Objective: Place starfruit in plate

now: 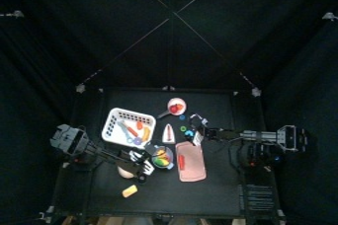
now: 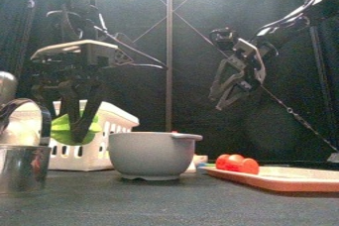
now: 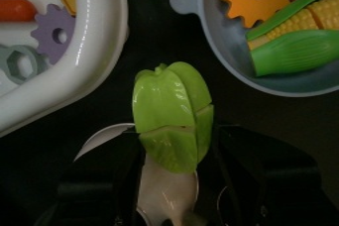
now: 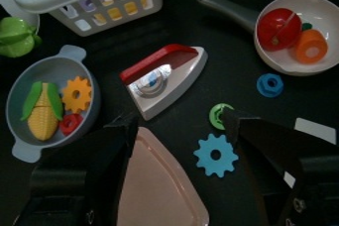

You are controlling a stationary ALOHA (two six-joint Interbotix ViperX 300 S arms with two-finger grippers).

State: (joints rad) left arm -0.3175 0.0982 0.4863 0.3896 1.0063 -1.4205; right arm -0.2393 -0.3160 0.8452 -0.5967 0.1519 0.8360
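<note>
The green starfruit [image 3: 172,111] stands ribbed and upright between the jaws of my left gripper [image 3: 172,149], which is shut on it. In the front view the starfruit [image 2: 75,128] hangs above the table in that gripper [image 2: 71,121], in front of the white basket. The plate [image 4: 166,182] is pink and flat; it lies on the right half of the table [image 2: 284,176]. My right gripper [image 4: 179,170] hovers above the plate with its jaws open and nothing in them, and it hangs high at the right in the front view [image 2: 232,89].
Beside the starfruit sits a grey bowl [image 3: 265,32] holding corn and an orange gear. The white basket [image 2: 113,131] stands behind, a metal pot [image 2: 20,161] at the front left. A red and white toy iron [image 4: 166,76], small gears and rings, and a pan with a tomato [image 4: 298,32] lie near the plate.
</note>
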